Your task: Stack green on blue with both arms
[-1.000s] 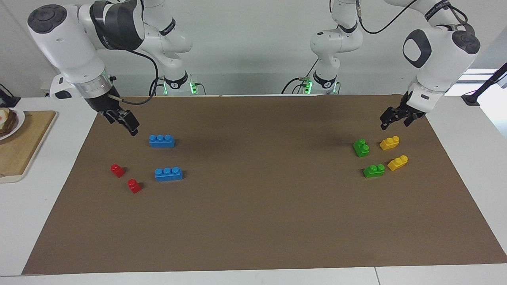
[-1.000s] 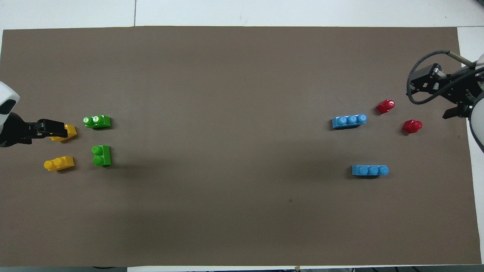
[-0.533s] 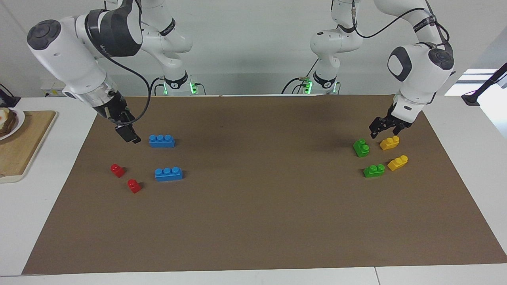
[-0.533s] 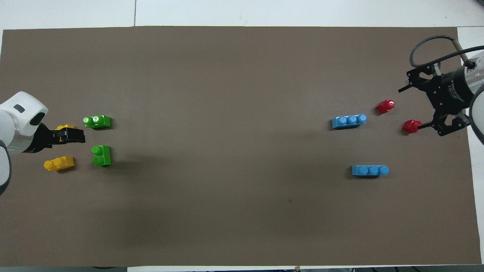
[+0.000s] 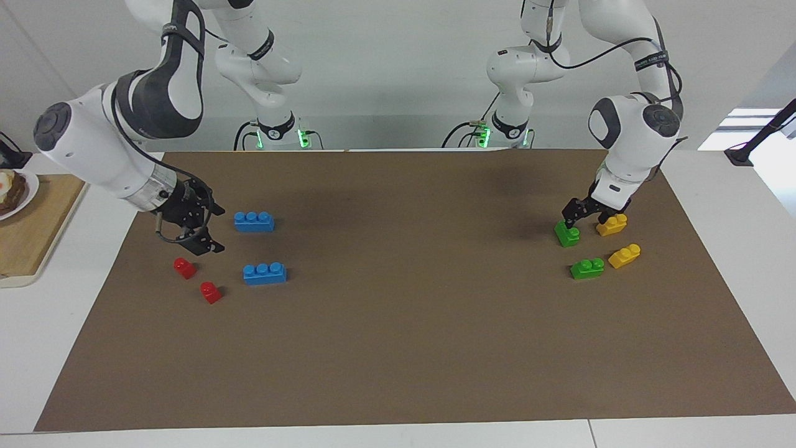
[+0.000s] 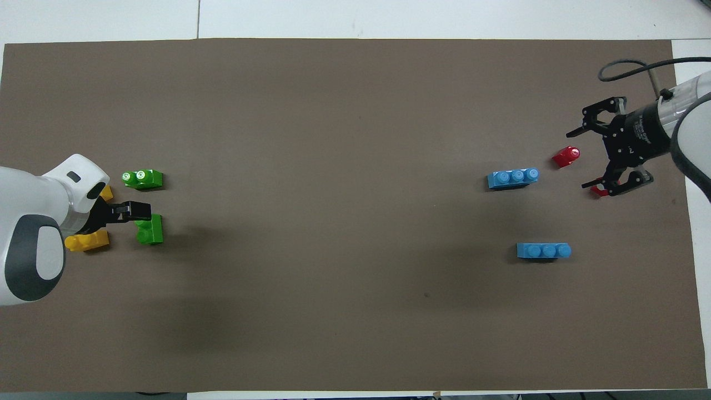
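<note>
1. We see the left gripper (image 5: 571, 217) open, low over the green brick (image 5: 567, 235) nearer the robots.
2. We see the right gripper (image 5: 202, 227) open, high above the red bricks.

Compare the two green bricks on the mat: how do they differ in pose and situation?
The green brick nearer the robots has its stud row running toward the robots; the farther green brick lies crosswise to it. The left end effector, open, sits just above the nearer green brick; the farther green brick has nothing over it. Both are bright green, two-studded and resting on the brown mat.
</note>
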